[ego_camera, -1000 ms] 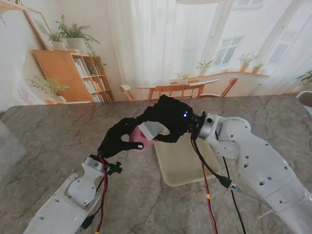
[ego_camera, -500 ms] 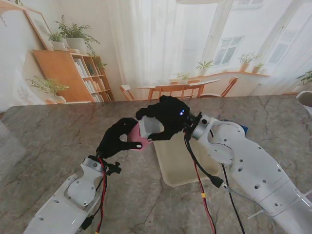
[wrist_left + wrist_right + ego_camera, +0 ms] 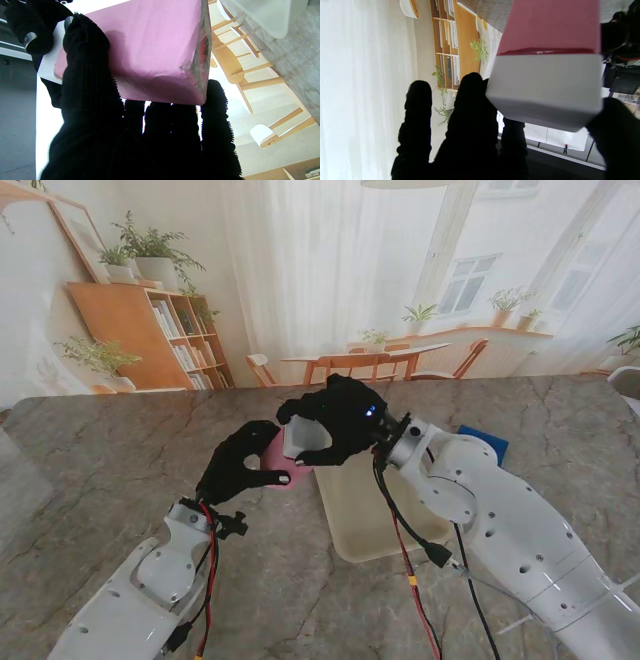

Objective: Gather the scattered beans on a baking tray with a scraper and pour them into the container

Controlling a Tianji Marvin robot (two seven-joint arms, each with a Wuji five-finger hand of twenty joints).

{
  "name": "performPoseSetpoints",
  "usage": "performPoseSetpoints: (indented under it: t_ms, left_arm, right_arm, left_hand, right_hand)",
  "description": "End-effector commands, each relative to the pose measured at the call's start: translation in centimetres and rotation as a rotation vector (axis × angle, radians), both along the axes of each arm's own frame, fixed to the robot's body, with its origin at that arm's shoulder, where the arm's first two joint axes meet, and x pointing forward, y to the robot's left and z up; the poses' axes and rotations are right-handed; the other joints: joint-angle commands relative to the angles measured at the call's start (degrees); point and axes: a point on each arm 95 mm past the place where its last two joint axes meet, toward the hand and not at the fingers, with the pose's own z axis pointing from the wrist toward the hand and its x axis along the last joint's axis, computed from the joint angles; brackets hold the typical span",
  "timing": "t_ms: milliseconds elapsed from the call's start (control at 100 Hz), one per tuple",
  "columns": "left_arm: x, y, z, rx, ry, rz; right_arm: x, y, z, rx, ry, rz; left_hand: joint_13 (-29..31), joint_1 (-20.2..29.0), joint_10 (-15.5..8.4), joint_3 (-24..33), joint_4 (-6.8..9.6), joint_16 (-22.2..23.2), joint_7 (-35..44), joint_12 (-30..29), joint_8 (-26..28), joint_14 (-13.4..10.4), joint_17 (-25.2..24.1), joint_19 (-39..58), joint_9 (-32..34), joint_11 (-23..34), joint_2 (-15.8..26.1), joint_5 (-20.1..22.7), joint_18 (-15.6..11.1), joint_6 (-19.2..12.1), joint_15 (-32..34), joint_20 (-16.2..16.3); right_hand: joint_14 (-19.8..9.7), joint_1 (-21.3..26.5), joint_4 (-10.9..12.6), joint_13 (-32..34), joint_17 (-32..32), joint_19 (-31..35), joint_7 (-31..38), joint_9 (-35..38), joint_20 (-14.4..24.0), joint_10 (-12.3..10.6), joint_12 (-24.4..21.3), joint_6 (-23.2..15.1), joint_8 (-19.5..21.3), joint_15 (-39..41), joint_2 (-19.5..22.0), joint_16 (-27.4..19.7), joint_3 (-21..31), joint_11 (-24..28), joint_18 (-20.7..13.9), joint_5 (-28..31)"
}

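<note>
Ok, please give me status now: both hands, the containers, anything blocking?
Left hand shut on pink container. Right hand shut on white lid, held against the pink container. Baking tray beneath. Nothing blocking.

beans: none I can make out in any view, too small or hidden.
pink container (image 3: 277, 463): mostly covered by left robot hand (image 3: 240, 465); top cut off in left wrist view.
white lid (image 3: 303, 442): partly hidden by right robot hand (image 3: 335, 420).
baking tray (image 3: 372, 510): far end behind right arm.
blue thing (image 3: 483, 444): part-hidden, can't identify.
</note>
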Motion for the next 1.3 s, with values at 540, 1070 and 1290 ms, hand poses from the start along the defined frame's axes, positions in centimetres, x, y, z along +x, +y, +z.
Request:
performPoseSetpoints:
  t_ms: [540, 1070, 1290]
  left_arm:
    - [0.1, -0.4, 0.0, 0.003, 0.013, -0.011]
    - [1.8, 0.3, -1.8, -0.027, 0.121, 0.060]
    - [2.6, 0.7, -2.7, -0.030, 0.171, 0.088]
  right_arm:
    - [-0.6, -0.8, 1.5, 0.031, 0.060, -0.013]
    - [-3.7, -6.6, 2.0, 0.411, 0.218, -0.412]
    - [-4.1, -9.3, -1.1, 0.498, 0.371, -0.512]
  left_hand:
    - [1.68, 13.84, -11.36, 15.47, 1.92, 0.77, 9.80, 3.17, 3.79, -3.08, 0.49, 2.04, 6.81, 8.77, 14.03, 4.00, -2.63, -8.39, 2.72, 0.13]
    - [0.30, 13.95, -11.46, 13.90, 1.48, -0.45, 10.06, 3.49, 4.30, -3.44, -0.87, 1.81, 5.19, 8.65, 16.36, 2.09, -2.27, -7.77, 2.10, -0.13]
    - [-0.18, 13.95, -11.34, 13.95, 1.50, -0.86, 10.27, 3.48, 4.48, -3.35, -1.23, 1.92, 4.64, 8.69, 16.74, 1.51, -2.31, -7.42, 2.23, -0.29]
  right_hand:
    - [23.39, -1.65, 7.04, -29.95, -24.85, -10.82, -31.63, -28.27, -2.61, 21.24, -11.38, 15.10, 8.08, -28.13, 22.74, -8.76, -23.25, -30.92, 11.46, -8.84]
    - [24.88, 6.72, 8.00, -30.98, -26.11, -12.89, -33.96, -23.69, -2.61, 20.32, -12.13, 15.76, 8.15, -36.10, 24.58, -11.08, -28.39, -34.91, 9.96, -6.43]
    - [24.42, 9.76, 8.40, -30.08, -26.20, -13.51, -33.03, -21.16, -2.83, 18.73, -12.02, 14.23, 8.16, -36.83, 22.11, -11.39, -27.34, -34.78, 9.70, -4.12]
